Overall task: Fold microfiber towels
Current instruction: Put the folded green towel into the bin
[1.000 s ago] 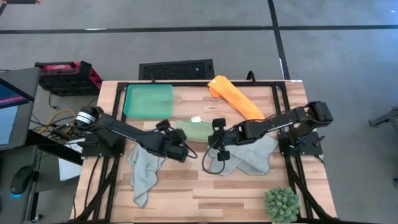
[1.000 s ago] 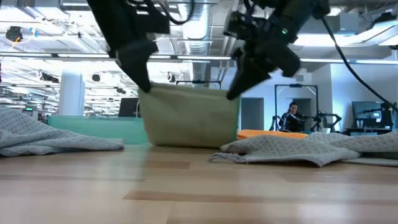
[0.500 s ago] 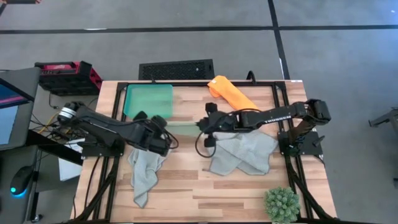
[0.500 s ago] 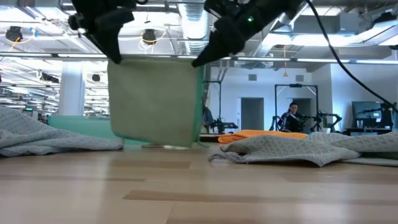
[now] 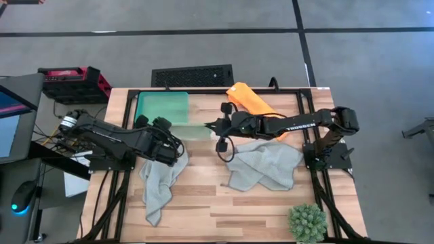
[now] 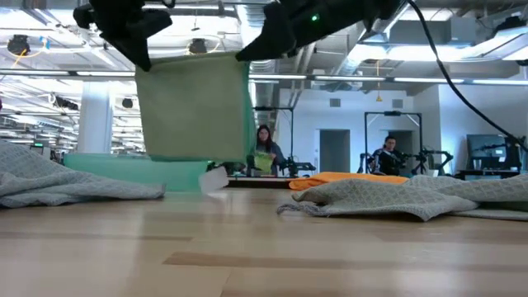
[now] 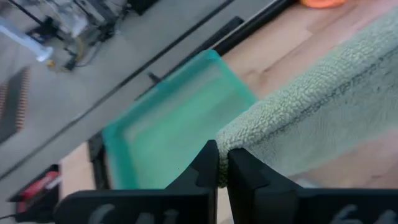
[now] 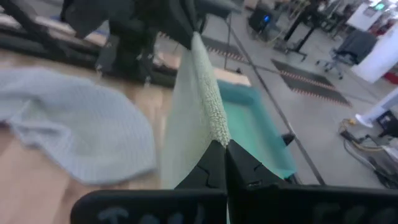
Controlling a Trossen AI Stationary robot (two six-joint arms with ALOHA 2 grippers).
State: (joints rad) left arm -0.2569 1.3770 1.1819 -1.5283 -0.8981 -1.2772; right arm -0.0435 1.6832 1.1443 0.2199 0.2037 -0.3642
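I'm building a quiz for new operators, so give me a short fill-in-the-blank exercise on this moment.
1. Both grippers hold the ____ towel stretched between them.
2. The left gripper is ____ on one top corner.
3. The orange towel lies nearest the ____ arm.

Missing words: light green; shut; right

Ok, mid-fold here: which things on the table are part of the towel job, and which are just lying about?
Job:
- green towel, held up by left gripper and right gripper, jaws shut on its top corners
- grey towel, left side
- grey towel, right side
- orange towel

Lying about:
- green tray
- plant ball
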